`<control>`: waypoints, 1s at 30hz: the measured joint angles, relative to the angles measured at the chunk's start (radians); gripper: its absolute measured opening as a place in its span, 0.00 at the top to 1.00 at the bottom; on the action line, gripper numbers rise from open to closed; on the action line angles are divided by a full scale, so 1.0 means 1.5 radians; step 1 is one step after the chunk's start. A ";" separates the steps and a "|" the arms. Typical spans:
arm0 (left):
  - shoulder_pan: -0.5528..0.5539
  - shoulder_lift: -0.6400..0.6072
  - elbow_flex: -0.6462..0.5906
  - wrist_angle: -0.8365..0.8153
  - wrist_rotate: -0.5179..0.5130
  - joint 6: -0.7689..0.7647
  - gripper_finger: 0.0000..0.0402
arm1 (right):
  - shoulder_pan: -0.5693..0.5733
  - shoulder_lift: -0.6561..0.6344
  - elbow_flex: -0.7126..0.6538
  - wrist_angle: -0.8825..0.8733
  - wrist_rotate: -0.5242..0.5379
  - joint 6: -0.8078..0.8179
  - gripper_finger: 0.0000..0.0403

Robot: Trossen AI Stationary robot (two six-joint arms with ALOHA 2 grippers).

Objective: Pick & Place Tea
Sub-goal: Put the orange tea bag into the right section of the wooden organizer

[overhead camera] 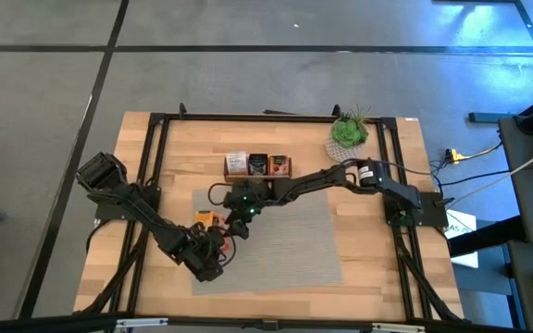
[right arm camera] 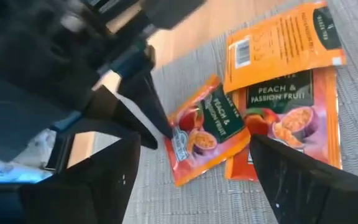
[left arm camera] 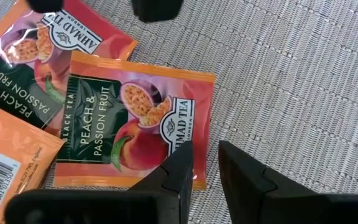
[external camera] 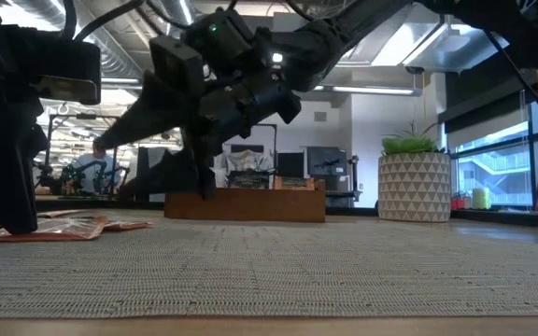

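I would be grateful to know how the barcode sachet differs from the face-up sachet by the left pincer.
The barcode sachet shows its plain orange back; the face-up sachet shows fruit pictures and a dark Peach & Passion Fruit label. The face-up sachet's edge lies at the left pincer; the barcode sachet lies farther off. Both are orange, flat and on the grey mat.

An open-plan office or lab is showing behind the table (overhead camera: 378,268): exposed ceiling ducts (external camera: 124,47), strip lights (external camera: 367,91), desks with monitors (external camera: 325,166), and large windows (external camera: 502,154) looking outdoors.
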State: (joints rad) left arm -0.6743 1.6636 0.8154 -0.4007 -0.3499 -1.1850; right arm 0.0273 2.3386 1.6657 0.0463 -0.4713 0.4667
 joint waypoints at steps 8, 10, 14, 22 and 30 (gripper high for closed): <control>0.001 0.000 0.000 0.001 0.000 0.019 0.82 | 0.002 0.056 0.082 -0.076 -0.001 0.015 0.32; 0.001 0.000 0.000 0.001 0.000 0.019 0.82 | 0.002 0.071 0.105 -0.096 -0.006 0.014 0.33; 0.001 0.000 0.000 0.001 0.000 0.019 0.82 | 0.003 0.090 0.140 -0.125 -0.016 0.013 0.35; 0.001 0.000 0.000 0.001 0.000 0.028 0.82 | 0.003 0.094 0.145 -0.135 -0.028 0.018 0.35; 0.001 0.000 0.000 0.001 -0.007 0.031 0.82 | 0.005 0.094 0.145 -0.141 -0.013 0.004 0.50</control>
State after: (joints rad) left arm -0.6735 1.6642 0.8154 -0.3992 -0.3603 -1.1381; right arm 0.0353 2.4798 1.8832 -0.1651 -0.4916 0.4732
